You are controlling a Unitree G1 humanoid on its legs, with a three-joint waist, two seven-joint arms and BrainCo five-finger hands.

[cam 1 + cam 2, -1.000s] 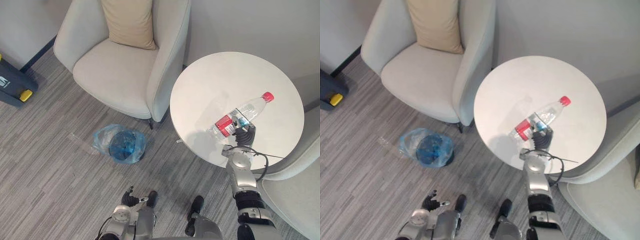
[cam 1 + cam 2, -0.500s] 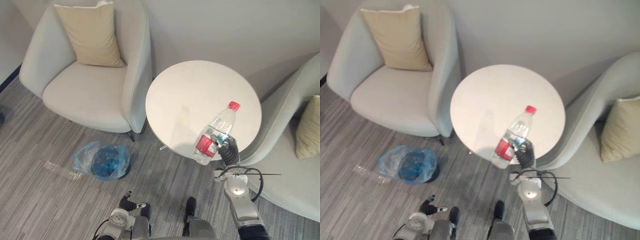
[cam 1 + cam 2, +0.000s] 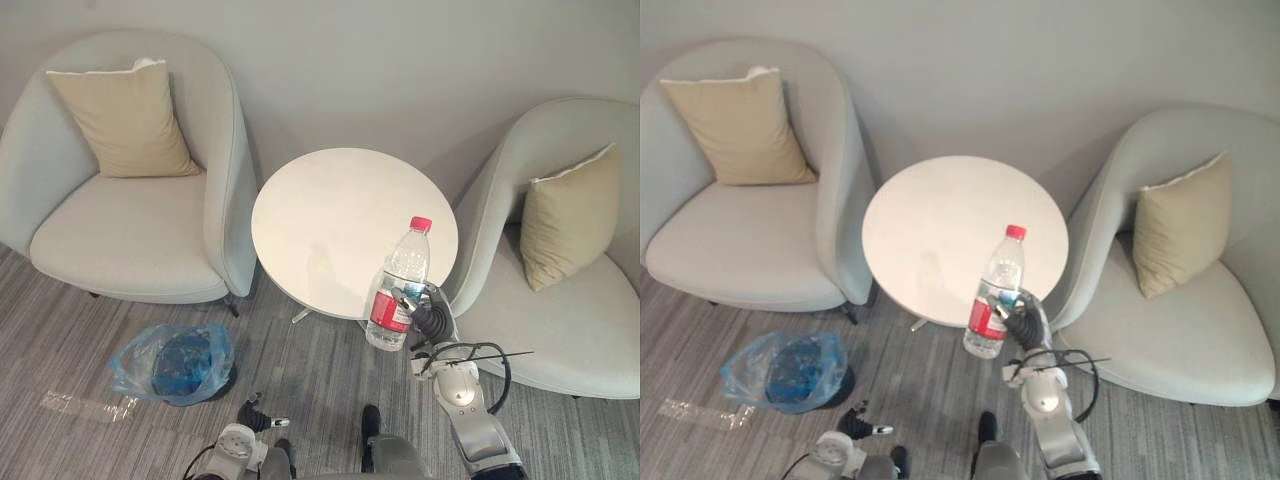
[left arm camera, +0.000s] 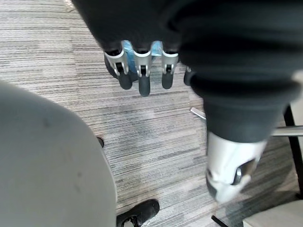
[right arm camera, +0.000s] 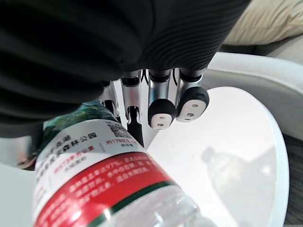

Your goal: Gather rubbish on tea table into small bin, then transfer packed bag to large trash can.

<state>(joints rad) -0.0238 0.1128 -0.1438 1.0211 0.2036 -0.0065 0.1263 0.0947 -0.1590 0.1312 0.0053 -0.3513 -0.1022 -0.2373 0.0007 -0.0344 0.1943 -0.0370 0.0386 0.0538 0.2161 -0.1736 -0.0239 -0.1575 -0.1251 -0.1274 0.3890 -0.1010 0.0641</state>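
A clear plastic water bottle (image 3: 398, 283) with a red cap and red label (image 5: 97, 172) is held nearly upright in the air, by the near right edge of the round white tea table (image 3: 330, 210). My right hand (image 3: 432, 322) is shut on it, with its fingers (image 5: 161, 101) curled round the bottle's body. The small bin (image 3: 178, 362), lined with a blue plastic bag, stands on the carpet left of the table. My left hand (image 4: 140, 71) hangs low over the carpet with relaxed fingers and holds nothing.
A grey armchair (image 3: 120, 235) with a beige cushion stands left of the table, and a second one (image 3: 570, 320) stands to its right. A clear plastic wrapper (image 3: 80, 405) lies on the carpet near the bin. A wall runs behind the table.
The camera has swung towards the right armchair. The bottle, lying on the table under my right hand a second ago, has been lifted and tipped nearly upright at the table's near edge.
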